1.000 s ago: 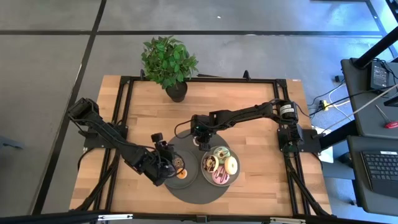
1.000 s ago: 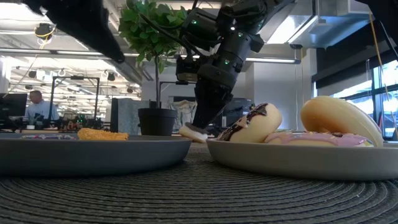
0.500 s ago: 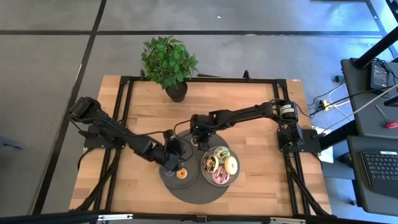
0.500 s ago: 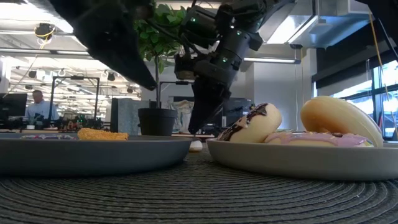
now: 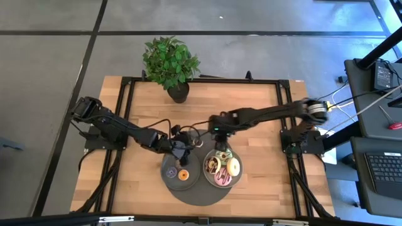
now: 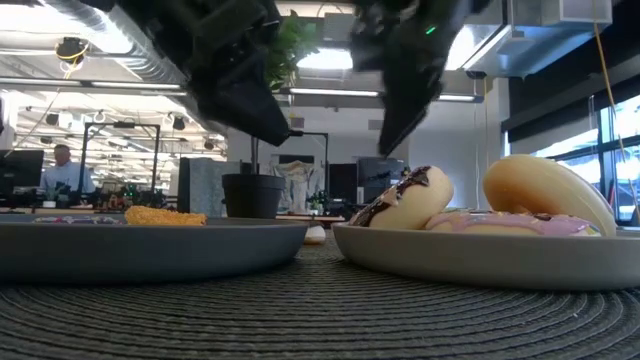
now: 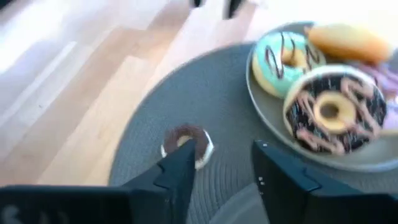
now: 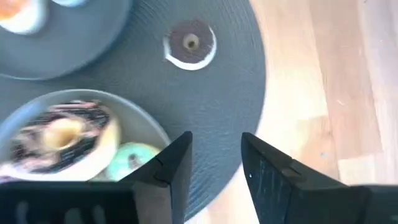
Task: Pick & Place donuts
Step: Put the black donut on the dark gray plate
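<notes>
A dark brown mini donut (image 7: pixel 186 144) (image 8: pixel 190 43) lies flat on the round dark mat (image 5: pixel 195 188), between the two grey plates (image 6: pixel 315 235). The right plate (image 5: pixel 222 182) holds the green (image 7: pixel 283 55), chocolate (image 7: pixel 329 115), cream (image 6: pixel 545 190) and pink (image 6: pixel 500 222) donuts. The left plate (image 5: pixel 168 179) holds an orange mini (image 5: pixel 183 175). My left gripper (image 7: pixel 227 171) is open, above the mat just short of the dark brown mini (image 5: pixel 181 143). My right gripper (image 8: pixel 214 165) is open too, raised over the mat's far right edge (image 5: pixel 218 133).
A potted plant (image 5: pixel 171 63) stands at the table's far edge, behind the mat. Bare wood (image 5: pixel 264 157) lies to the right of the plates and along the left (image 5: pixel 135 169). A black frame rail (image 5: pixel 201 80) runs around the tabletop.
My right gripper set the dark brown mini donut down on the mat, let go, then rose and drew back toward the table's right. My left gripper moved from over the left plate toward the far edge, up to that mini donut.
</notes>
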You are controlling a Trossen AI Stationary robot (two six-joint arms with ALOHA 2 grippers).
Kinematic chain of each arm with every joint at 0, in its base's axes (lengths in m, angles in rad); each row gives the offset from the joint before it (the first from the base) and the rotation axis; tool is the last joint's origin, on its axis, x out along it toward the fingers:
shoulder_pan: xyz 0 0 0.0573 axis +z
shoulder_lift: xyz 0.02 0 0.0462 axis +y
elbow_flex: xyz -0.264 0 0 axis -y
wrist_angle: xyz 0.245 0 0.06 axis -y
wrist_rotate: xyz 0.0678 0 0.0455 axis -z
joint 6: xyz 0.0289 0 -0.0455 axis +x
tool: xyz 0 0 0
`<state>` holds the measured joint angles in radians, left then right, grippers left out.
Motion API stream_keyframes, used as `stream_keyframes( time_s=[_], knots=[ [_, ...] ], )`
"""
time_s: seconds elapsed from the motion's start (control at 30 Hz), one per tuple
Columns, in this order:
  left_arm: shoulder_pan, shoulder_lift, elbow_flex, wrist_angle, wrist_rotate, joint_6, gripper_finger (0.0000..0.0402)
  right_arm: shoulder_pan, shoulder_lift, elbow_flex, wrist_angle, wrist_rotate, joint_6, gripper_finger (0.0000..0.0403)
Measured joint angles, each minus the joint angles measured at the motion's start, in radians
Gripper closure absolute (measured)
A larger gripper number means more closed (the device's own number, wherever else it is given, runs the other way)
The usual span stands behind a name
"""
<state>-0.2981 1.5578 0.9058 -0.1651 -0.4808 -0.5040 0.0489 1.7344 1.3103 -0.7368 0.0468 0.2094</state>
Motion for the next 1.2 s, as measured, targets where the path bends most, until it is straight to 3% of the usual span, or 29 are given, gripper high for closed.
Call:
stream_keyframes(
  time_s=[0.3, 0.53, 0.7, 1.2],
  knots=[
    [0.036, 0.0, 0.0, -0.021, -0.019, 0.02, 0.0251, 0.117, -0.406, -0.391, 0.272, 0.254, 0.211, 0.0264],
    [0.122, 0.015, 0.0, 0.03, 0.104, 0.02, 0.0259, 0.187, -0.586, -0.596, 0.43, 0.37, 0.258, 0.0264],
    [0.169, 0.076, 0.0, 0.07, 0.234, 0.075, 0.0262, 0.194, -0.642, -0.656, 0.477, 0.431, 0.258, 0.0264],
    [0.237, 0.236, 0.0, 0.14, 0.237, 0.117, 0.0264, 0.194, -0.653, -0.659, 0.492, 0.431, 0.252, 0.0264]
  ],
)
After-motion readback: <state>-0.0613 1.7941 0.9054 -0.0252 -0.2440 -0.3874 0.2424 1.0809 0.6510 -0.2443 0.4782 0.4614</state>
